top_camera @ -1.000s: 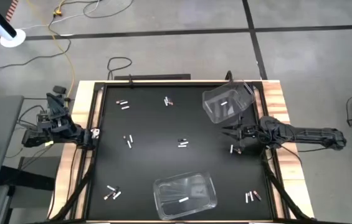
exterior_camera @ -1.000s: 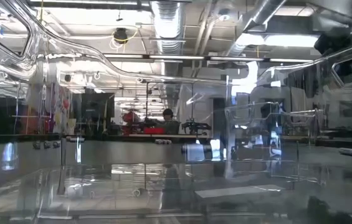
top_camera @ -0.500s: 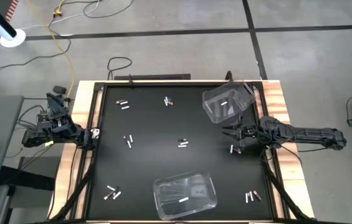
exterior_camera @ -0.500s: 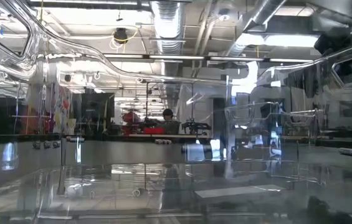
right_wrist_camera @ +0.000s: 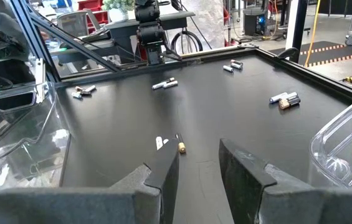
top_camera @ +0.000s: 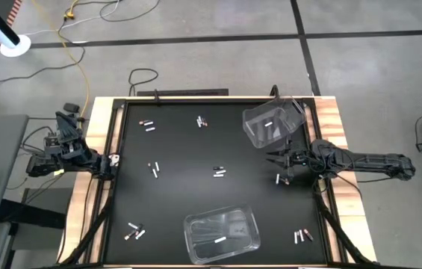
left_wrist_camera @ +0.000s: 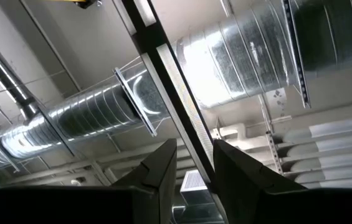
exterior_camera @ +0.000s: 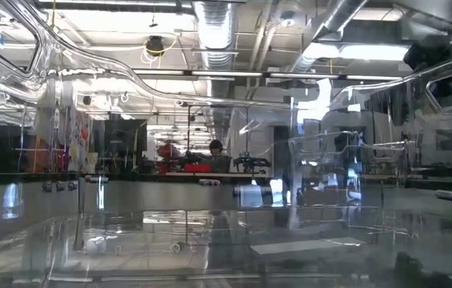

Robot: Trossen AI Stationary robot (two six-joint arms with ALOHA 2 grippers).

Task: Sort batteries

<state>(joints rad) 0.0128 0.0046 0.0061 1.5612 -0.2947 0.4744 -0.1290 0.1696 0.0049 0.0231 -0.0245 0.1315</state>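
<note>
Batteries lie scattered in small clusters across my black table (top_camera: pixel 188 194). Nearest me in the high view, a clear plastic bin (top_camera: pixel 222 235) sits at the front edge with a white battery (top_camera: pixel 219 240) inside; a trio (top_camera: pixel 134 232) rests at the front left and another trio (top_camera: pixel 303 236) at the front right. Mid-table I see a trio (top_camera: pixel 220 172) near the centre and another (top_camera: pixel 154 169) to its left. My right gripper (top_camera: pixel 270 158) reaches in from the right side, low over the mat, fingers (right_wrist_camera: pixel 163 171) parted with a clear gap and nothing between them; a white and a copper-topped battery (right_wrist_camera: pixel 171 144) lie on the mat just ahead of the tips. A tilted clear bin (top_camera: pixel 270 124) stands just beyond that gripper, holding one white cell. At the back are two more trios (top_camera: pixel 148 125), (top_camera: pixel 202 121). My left gripper (left_wrist_camera: pixel 194 163) is parked off the table's left edge, pointing at the ceiling ducts, fingers (left_wrist_camera: pixel 162 168) narrowly apart, holding nothing.
</note>
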